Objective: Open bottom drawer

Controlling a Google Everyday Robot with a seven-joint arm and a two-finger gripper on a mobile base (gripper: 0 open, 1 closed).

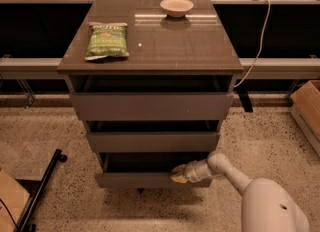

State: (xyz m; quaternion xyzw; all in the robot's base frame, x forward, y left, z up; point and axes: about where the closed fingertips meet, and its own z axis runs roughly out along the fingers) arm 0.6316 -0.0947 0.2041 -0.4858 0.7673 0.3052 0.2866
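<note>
The bottom drawer (135, 179) is the lowest and narrowest of three grey-brown handleless fronts on the cabinet. It stands pulled out a little, with a dark gap above its front panel. My gripper (178, 174) reaches in from the lower right on a white arm. Its tan fingertips (176, 178) sit at the top edge of the bottom drawer's front, right of centre, touching the panel.
A green snack bag (106, 39) and a small white bowl (176, 6) lie on the cabinet top (165, 46). A white cable (257, 41) hangs at the right. A cardboard box (306, 107) stands at the right edge and a black stand leg (42, 191) at lower left.
</note>
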